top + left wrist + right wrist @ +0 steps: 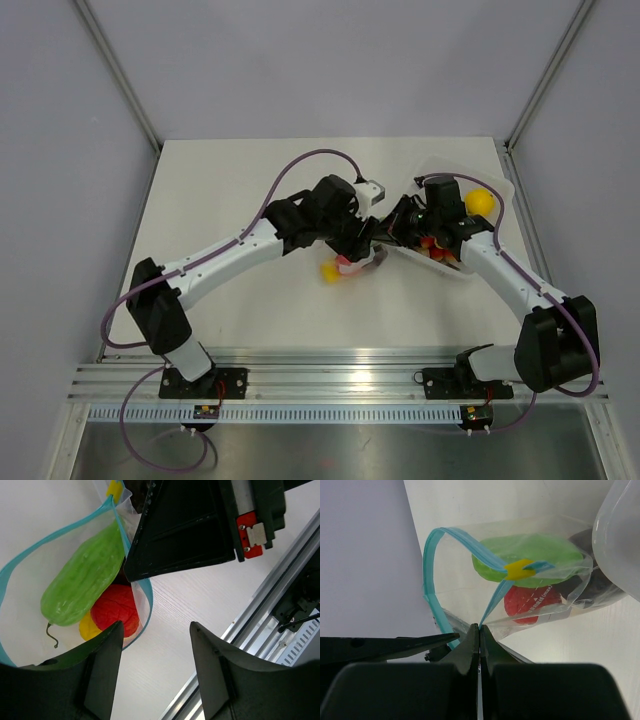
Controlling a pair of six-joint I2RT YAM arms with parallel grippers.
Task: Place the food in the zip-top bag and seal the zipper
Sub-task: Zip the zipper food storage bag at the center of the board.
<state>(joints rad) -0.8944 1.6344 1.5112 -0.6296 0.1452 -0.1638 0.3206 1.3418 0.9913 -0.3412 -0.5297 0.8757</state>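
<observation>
Right-centre of table [230, 180] | right gripper [479, 630] clamped on zipper [431, 575] | left gripper [155, 630] jaws apart, empty | green, red food [82, 580] inside zip-top bag [22, 605]

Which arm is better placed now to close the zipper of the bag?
Probably left: the left pincer is open and free beside the zip-top bag, while the right pincer is shut on the zipper, holding it steady.

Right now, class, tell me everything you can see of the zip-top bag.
The zip-top bag is a clear, floppy plastic pouch. Its blue-teal zipper gapes in an open loop, with a yellow slider on it. Inside show a green piece, a red piece and a yellow piece. The right tool, shut, pinches its mouth edge.
</observation>
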